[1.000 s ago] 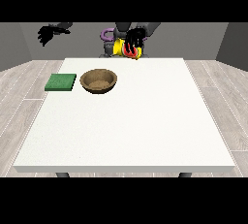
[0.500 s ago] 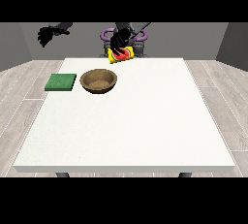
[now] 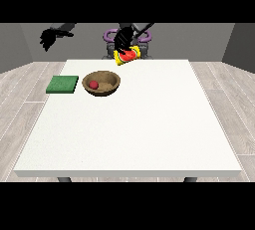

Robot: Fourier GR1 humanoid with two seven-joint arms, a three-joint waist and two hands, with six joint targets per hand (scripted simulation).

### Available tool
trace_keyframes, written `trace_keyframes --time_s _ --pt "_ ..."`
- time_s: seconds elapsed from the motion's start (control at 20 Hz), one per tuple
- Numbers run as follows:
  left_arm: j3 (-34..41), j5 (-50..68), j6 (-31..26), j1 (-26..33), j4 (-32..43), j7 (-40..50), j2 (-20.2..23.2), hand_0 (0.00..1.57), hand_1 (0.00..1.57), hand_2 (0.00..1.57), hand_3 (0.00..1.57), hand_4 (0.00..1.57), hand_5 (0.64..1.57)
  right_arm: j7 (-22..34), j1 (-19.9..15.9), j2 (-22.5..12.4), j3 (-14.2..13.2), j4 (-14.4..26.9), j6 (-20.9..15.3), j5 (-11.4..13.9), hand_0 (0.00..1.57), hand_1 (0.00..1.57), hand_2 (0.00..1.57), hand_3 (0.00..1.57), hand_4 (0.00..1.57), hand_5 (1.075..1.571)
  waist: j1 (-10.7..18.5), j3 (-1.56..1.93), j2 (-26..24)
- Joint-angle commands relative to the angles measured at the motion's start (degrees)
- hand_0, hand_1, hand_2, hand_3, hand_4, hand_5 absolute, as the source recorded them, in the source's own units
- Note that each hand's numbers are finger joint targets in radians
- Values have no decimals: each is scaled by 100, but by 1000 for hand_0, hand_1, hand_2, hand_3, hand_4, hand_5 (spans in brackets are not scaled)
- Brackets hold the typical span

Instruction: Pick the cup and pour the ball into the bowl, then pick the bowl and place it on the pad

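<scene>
Front view: white table (image 3: pixel 149 124), grey plank floor (image 3: pixel 25 89), grey walls (image 3: pixel 20 40).

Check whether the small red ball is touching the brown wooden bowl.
Touching. The front view shows the small red ball resting inside the brown wooden bowl, on its inner floor near the left wall.

Ball (image 3: pixel 93 84) in bowl (image 3: pixel 101 83); pad (image 3: pixel 63 84) just left of it
</scene>
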Motion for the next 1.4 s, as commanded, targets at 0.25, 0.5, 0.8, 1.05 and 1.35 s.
trace_keyframes --time_s 0.25,0.5,0.8,1.05,1.35 --pt "2741 2725 1686 799 -1224 339 -166 1236 1236 1543 1425 1513 1196 85 126 31 -239 24 -330 -105 0 0 0 0 0 1567 770 -61 72" --pt "3702 4996 2459 1581 -2039 -180 -378 0 0 0 0 630 1569 82 -308 280 -117 -156 -515 -109 0 0 0 0 351 1568 708 -149 886" --pt "3692 7673 2188 2438 -3145 -1726 -383 0 0 0 0 0 1560 6 -707 538 -57 -317 -1146 92 0 0 0 0 297 1571 892 -76 1399" --pt "3558 8659 1361 3189 -3464 -2990 -385 0 0 0 0 0 1565 134 -786 1198 77 -331 -1949 232 0 0 0 0 295 1570 1340 -17 1448" --pt "4053 8929 668 3276 -3425 -3524 -39 0 0 0 0 0 1564 -153 -1353 1164 7 336 -2208 230 0 0 0 0 315 1569 1298 -1 1573"
